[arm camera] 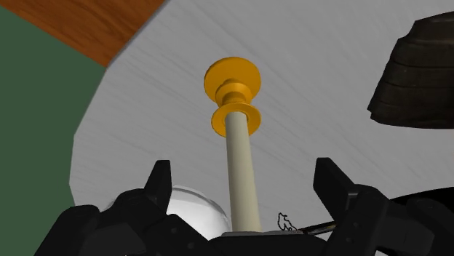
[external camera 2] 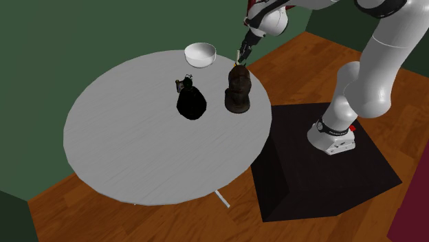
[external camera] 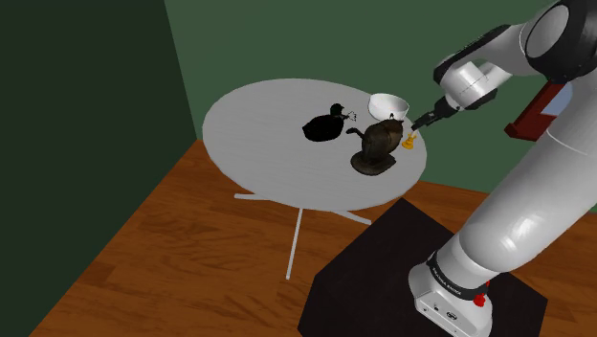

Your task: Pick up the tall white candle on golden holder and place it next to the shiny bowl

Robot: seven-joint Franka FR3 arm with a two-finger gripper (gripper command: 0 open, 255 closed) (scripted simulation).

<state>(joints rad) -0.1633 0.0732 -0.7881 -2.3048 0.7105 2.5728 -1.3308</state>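
Between the open, empty fingers of the black gripper [arm camera: 247, 190] stands one cream candle on golden holder [arm camera: 242, 167]. Shoulder view: one white bowl [external camera: 388, 103] at two o'clock, two dark figurines [external camera: 325, 125] [external camera: 375, 146].

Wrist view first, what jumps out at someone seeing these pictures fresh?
A slim cream candle on a bright golden holder stands untouched between the fingers of the open black tool. Nearby on the round grey table sit a glossy white bowl, a dark brown figurine and a black figurine.
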